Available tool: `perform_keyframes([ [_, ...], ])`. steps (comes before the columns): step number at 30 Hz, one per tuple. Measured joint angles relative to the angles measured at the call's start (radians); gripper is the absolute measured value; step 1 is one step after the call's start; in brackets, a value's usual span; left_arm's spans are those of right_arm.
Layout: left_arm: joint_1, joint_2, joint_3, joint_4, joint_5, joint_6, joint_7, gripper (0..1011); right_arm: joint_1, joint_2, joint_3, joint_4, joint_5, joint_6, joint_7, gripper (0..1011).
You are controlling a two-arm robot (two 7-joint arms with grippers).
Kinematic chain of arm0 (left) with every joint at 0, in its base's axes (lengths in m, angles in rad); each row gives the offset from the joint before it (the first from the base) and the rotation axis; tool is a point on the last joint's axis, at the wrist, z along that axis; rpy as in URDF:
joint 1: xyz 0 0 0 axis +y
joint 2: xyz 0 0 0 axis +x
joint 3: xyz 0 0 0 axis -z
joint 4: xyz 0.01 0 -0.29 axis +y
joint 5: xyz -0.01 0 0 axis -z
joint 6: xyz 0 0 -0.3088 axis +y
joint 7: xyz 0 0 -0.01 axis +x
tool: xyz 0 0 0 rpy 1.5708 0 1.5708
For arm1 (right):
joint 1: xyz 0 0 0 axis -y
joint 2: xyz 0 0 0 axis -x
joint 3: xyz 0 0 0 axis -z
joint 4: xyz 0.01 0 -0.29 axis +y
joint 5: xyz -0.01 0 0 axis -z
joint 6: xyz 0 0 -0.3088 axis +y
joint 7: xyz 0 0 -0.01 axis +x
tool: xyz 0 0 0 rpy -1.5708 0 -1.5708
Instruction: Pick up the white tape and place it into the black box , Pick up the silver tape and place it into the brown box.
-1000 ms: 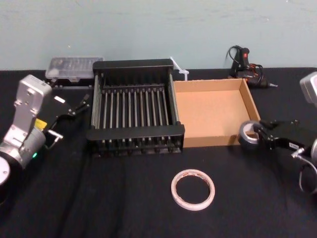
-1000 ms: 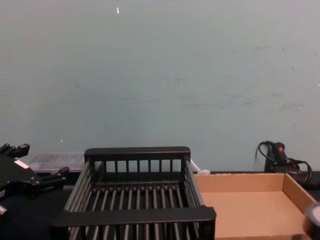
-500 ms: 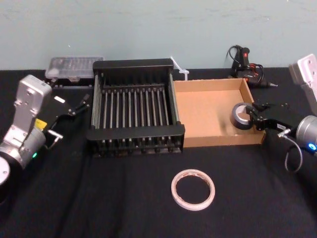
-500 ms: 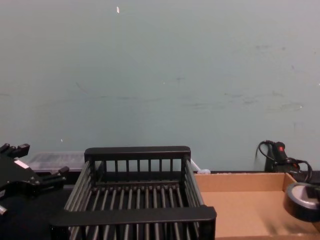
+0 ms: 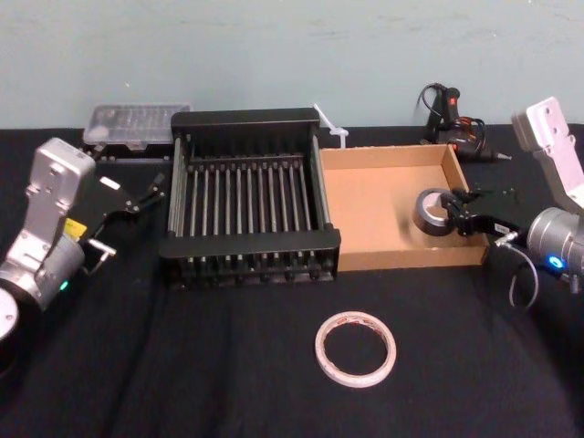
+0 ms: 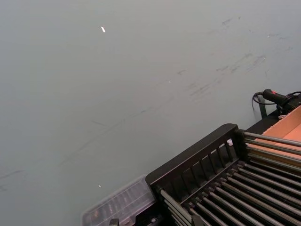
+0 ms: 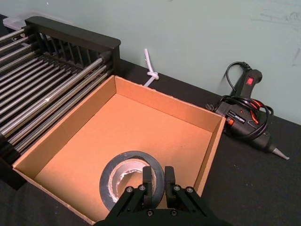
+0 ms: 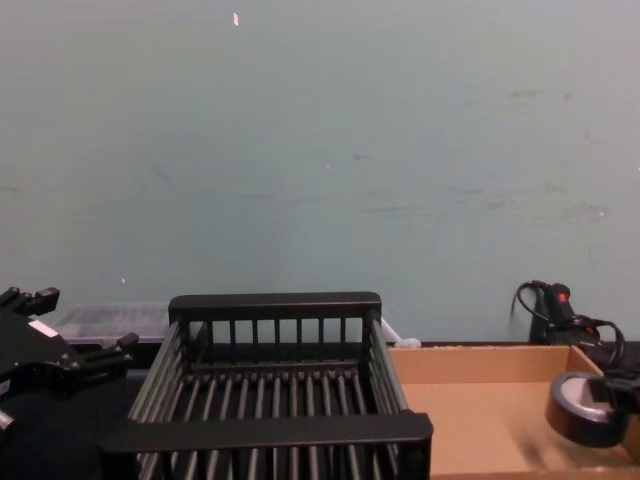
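The silver tape [image 5: 431, 213] hangs upright over the right side of the brown box [image 5: 383, 157], just inside its right wall. My right gripper [image 5: 453, 217] is shut on the roll's wall. In the right wrist view one finger sits inside the silver tape [image 7: 110, 181] and one outside, with the right gripper [image 7: 158, 181] above the box floor [image 7: 122, 127]. The white tape [image 5: 356, 349] lies flat on the black cloth in front of both boxes. The black box [image 5: 246, 119] stands left of the brown one. My left gripper [image 5: 141, 193] is parked open at the far left.
A black glue gun [image 5: 447, 114] with its cable lies behind the brown box's right corner. A clear plastic case [image 5: 137, 123] sits behind the black box's left corner. A white tie [image 5: 330, 128] lies between the boxes at the back.
My right gripper has carried the silver tape from outside the brown box's front right corner, leftward over the wall, to above the box floor. The left arm has not moved.
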Motion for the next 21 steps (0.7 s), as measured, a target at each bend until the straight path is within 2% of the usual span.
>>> perform_keyframes([
  [16,0.0,0.0,0.0,0.0,0.0,0.0,0.0,1001,-0.003,0.003,0.001,-0.004,0.001,0.001,0.0,168],
  [19,0.0,0.0,0.0,0.0,0.0,0.0,0.0,1001,-0.003,0.004,0.001,-0.005,0.002,0.001,0.0,227],
  [21,0.0,0.0,0.0,0.0,0.0,0.0,0.0,1001,-0.004,0.004,0.002,-0.006,0.002,0.001,0.0,307],
])
